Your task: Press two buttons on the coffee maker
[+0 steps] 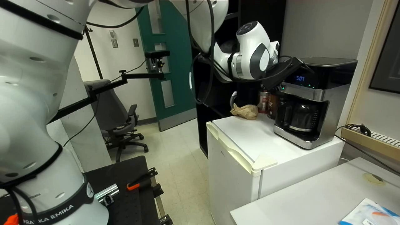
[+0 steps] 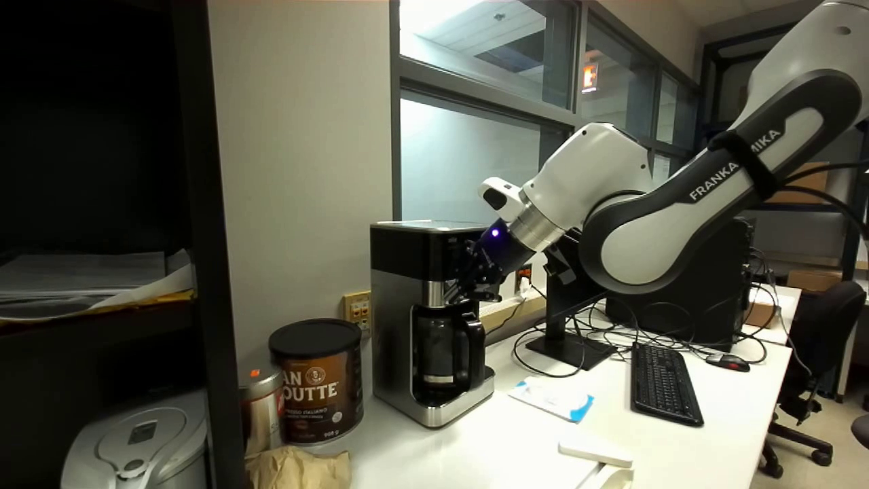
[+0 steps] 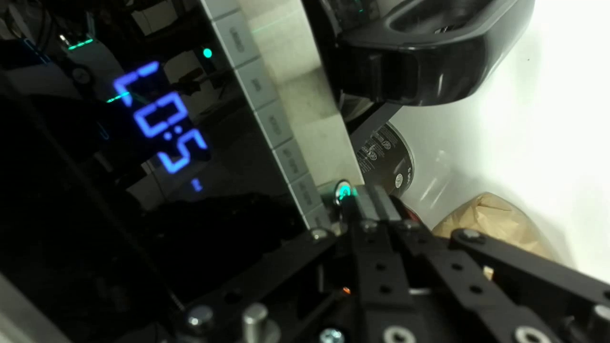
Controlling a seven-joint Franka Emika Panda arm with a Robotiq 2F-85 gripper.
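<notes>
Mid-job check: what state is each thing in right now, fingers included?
Coffee maker: powered, upright
Display: lit, 5:07
Round button: lit green; pressed or not, unclear
Fingers: shut together, tips at that button
Carafe: seated in place, contents unclear
Coffee can: upright, lid on
White fridge: door shut
Paper bag: crumpled

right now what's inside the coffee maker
The carafe sits inside the coffee maker, its handle toward the open front. It looks too dark to tell whether it is full or empty. Whatever lies under the closed top is covered and can't be seen.
</notes>
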